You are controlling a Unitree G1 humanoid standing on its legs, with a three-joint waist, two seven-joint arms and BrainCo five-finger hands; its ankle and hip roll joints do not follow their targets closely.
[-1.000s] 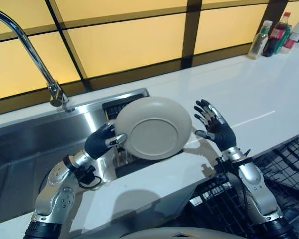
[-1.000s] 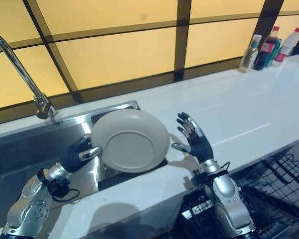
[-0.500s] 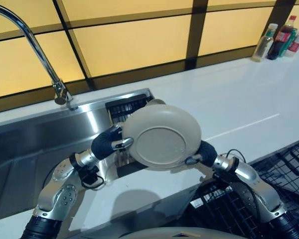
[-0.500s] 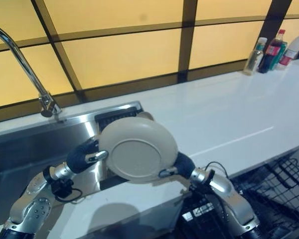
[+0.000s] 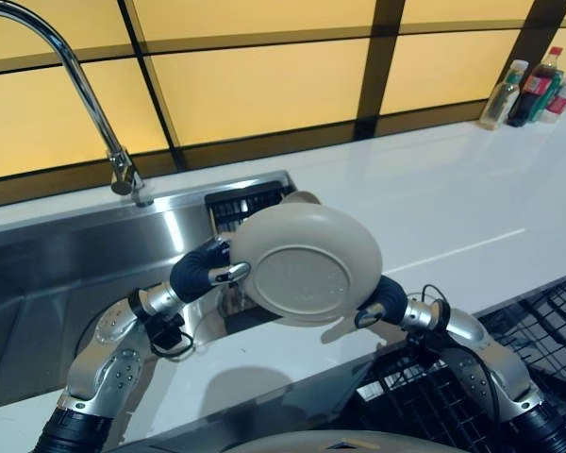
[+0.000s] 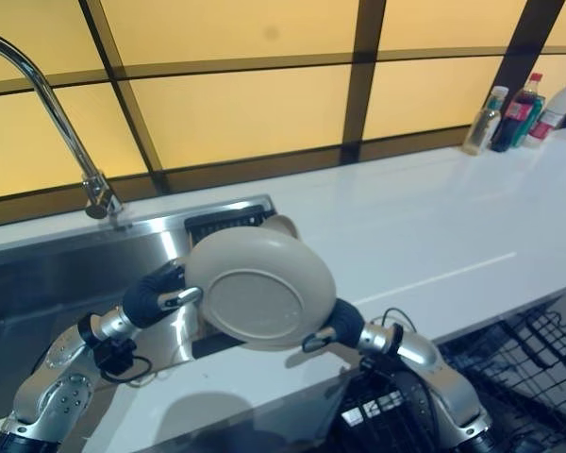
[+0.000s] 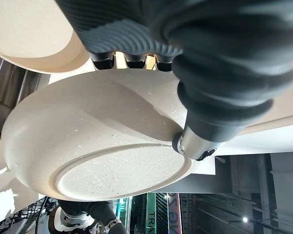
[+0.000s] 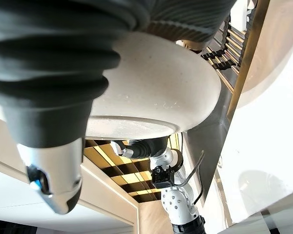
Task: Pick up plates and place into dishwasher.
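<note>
Plate (image 5: 307, 264) pinched in left robot hand (image 5: 206, 269), right robot hand (image 5: 382, 300) open at its edge.

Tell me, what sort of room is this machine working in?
Most likely a kitchen: a steel sink with a tall curved tap, a long white counter with bottles at its far end, and a black wire dishwasher rack below.

A round cream plate (image 5: 304, 265) is held tilted in the air, its underside and foot ring facing up, above the sink's right end by the tabletop edge.
</note>
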